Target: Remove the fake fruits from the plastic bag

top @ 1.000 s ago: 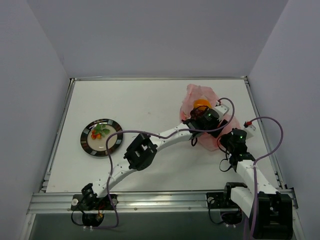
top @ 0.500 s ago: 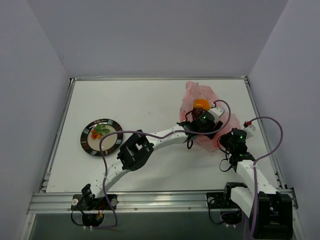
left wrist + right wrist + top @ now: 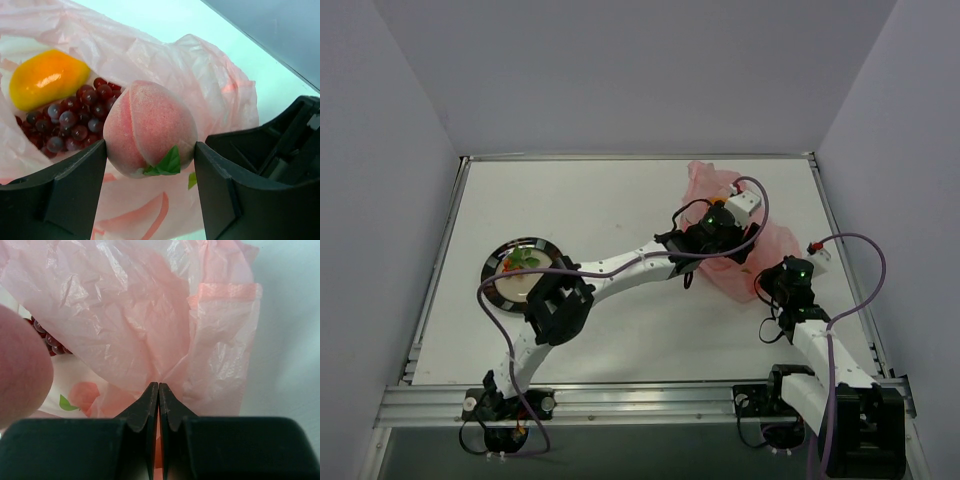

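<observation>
At the table's far right, the left gripper [image 3: 150, 165] clamped a round pink toy peach [image 3: 150, 125] between its 2 fingers, just above the crinkly translucent pink plastic bag [image 3: 210, 70]. A glossy yellow-orange oval fruit [image 3: 47, 77] and a dark red grape cluster [image 3: 70, 120], partly hidden, lay inside. The right gripper [image 3: 158, 392] was closed, pinching the bag's film. From overhead the peach could not be made out.
</observation>
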Controlling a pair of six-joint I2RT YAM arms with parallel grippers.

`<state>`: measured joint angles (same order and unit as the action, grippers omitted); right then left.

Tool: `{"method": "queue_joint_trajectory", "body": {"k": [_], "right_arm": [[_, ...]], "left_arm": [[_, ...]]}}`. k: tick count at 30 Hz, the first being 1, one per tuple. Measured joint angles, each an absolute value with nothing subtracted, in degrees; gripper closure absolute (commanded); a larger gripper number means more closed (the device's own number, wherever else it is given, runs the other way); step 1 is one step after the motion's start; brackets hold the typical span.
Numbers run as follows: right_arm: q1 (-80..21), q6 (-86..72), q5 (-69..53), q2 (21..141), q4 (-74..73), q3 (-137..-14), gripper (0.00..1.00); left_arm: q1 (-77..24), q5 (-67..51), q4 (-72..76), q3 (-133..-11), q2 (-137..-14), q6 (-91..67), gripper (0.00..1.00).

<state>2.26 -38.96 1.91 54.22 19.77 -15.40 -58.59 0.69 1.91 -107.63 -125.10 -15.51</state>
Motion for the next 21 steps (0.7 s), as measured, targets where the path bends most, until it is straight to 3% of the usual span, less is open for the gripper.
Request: {"method": "queue_joint_trajectory", "body": {"k": [9, 14, 21], "right_arm": [[2.26, -38.94, 1.91, 54.24, 19.99, -15.40, 1.00], [2.26, -38.79, 1.89, 54.28, 20.12, -15.40, 1.00], [2.26, -38.61, 1.69, 54.39, 20.45, -15.40, 1.00]], "left_arm": [[-55.72, 0.03, 5.91, -85.36, -108.68, -20.32, 0.86], [-52.36, 7.22, 7.42, -64.18, -86.26, -23.83, 0.89], [-38.61, 22.57, -0.60, -40.64, -55.37, -33.82, 0.89]]}}
